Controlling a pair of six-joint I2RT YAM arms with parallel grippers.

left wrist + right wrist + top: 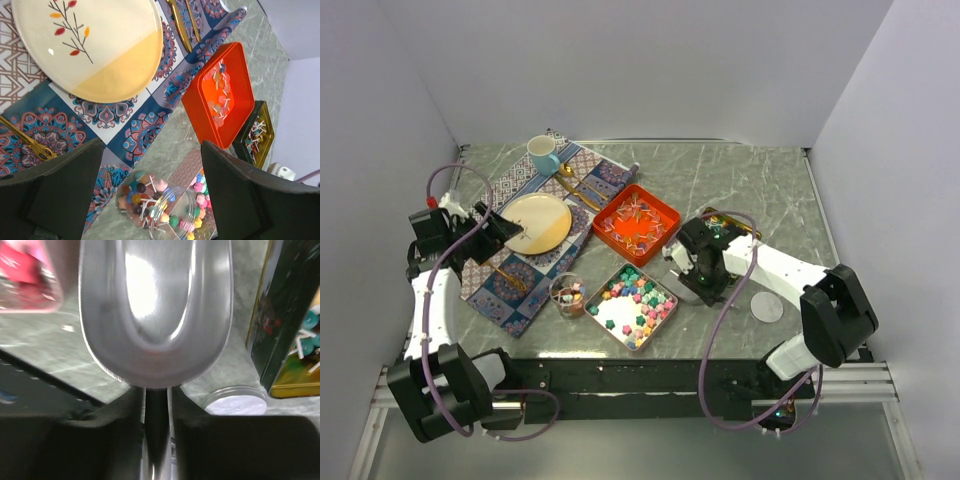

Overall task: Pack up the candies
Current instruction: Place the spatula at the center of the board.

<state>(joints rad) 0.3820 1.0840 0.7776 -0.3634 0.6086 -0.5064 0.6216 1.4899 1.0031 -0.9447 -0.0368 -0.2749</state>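
Right gripper (157,410) grips scoop (155,305) (by handle).

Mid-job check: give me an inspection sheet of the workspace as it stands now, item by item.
Surface: green-grey marbled table.
Job's things: candies fill a metal tin; more sit in a glass jar, an orange tin and a dark tin.
Clutter: placemat with plate, mug and gold cutlery; round lid beside the right arm.
Grippers: left gripper open by the plate, holding nothing; right gripper shut on the silver scoop, whose bowl looks empty.
Cables: a purple cable loops off each arm.
Surroundings: plain pale walls on three sides; nothing else seen.
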